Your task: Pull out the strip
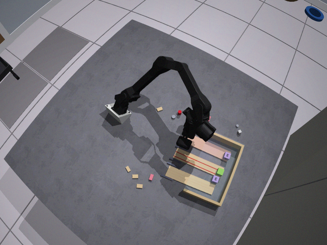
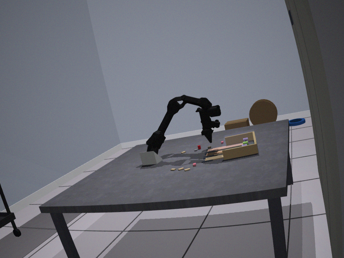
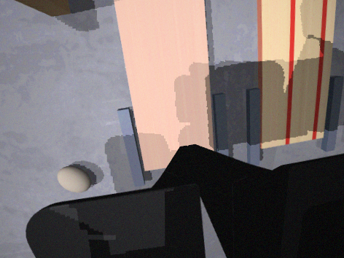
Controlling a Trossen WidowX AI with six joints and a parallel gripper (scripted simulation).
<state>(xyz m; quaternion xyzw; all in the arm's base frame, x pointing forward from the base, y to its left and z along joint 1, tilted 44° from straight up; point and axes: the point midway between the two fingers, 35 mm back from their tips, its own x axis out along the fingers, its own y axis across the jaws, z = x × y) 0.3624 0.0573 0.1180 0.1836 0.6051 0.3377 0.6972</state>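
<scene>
Evidently the fingers (image 1: 184, 143) (image 2: 210, 139) are narrow, pressed together with nothing between them, above the near end of the pink strip (image 1: 207, 147) (image 2: 229, 146) (image 3: 164, 55). Between three and four o'clock from them, seen from above, one purple E cube (image 1: 227, 155) (image 2: 245, 139) rests on its far end; another (image 1: 215, 179) (image 2: 244, 145) lies towards five, its support unclear. Guide rails (image 1: 166, 177) (image 3: 131, 146) presumably keep withdrawal straight; closed fingers may suit pressing and dragging.
</scene>
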